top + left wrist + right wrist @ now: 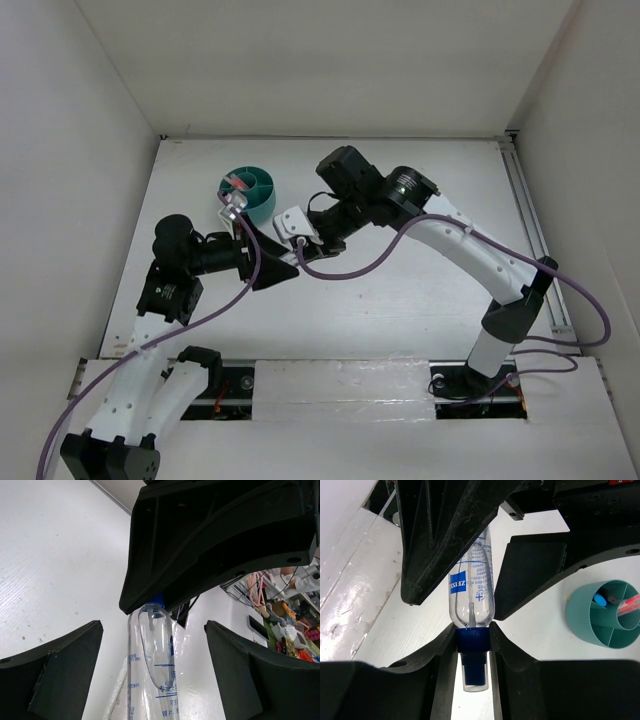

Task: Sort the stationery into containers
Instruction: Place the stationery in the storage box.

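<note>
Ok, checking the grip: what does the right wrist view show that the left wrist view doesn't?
Only right wrist: the teal tub with pens inside, and the right fingers clamping the clear tube by its blue cap. Only left wrist: gaps between the left fingers and the tube, plus background clutter. Both: the tube and the opposite arm's fingers.

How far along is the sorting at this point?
Done: a pink pen and a blue item sit in compartments of the teal tub. In hand: the right gripper clamps the clear tube by its blue cap, with the left gripper open around its body. Left: getting that tube into the tub.
</note>
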You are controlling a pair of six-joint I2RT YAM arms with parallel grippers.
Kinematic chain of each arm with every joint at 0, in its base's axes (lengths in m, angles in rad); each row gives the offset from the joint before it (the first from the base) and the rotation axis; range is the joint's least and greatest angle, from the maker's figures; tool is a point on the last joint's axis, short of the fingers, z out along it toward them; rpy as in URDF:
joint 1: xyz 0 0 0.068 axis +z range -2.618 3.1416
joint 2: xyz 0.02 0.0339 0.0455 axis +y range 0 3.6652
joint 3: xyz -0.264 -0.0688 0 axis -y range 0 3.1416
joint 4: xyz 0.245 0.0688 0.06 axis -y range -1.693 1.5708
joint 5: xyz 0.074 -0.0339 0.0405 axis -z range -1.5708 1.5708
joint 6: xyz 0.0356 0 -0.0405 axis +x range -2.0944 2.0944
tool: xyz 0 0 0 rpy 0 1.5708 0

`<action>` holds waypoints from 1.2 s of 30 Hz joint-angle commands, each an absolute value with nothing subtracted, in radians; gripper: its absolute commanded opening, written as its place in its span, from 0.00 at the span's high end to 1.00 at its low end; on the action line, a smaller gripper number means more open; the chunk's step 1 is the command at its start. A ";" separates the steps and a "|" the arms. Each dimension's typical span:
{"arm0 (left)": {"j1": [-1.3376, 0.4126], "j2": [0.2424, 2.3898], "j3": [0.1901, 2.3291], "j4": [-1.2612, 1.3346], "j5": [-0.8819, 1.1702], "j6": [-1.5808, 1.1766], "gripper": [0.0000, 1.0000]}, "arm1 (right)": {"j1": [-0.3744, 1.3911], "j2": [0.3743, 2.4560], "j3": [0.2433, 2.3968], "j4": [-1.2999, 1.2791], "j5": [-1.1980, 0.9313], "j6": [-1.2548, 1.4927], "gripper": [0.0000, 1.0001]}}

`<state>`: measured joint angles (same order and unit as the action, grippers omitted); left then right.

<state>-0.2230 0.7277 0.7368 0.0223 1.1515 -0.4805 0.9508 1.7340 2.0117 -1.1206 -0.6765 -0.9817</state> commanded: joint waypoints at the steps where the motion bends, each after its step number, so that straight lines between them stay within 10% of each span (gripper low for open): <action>1: -0.229 0.726 0.741 0.043 1.180 -0.459 0.20 | 0.953 1.684 2.005 -1.069 -0.701 -1.005 1.00; 36: -0.229 0.707 0.741 0.061 1.198 -0.468 0.66 | 1.000 1.764 2.195 -1.037 -0.732 -1.034 1.00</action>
<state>-0.2226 0.7155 0.7368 0.0452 1.1770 -0.4801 0.9836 1.7760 2.1201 -1.1702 -0.6662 -1.0180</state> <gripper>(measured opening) 0.348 0.336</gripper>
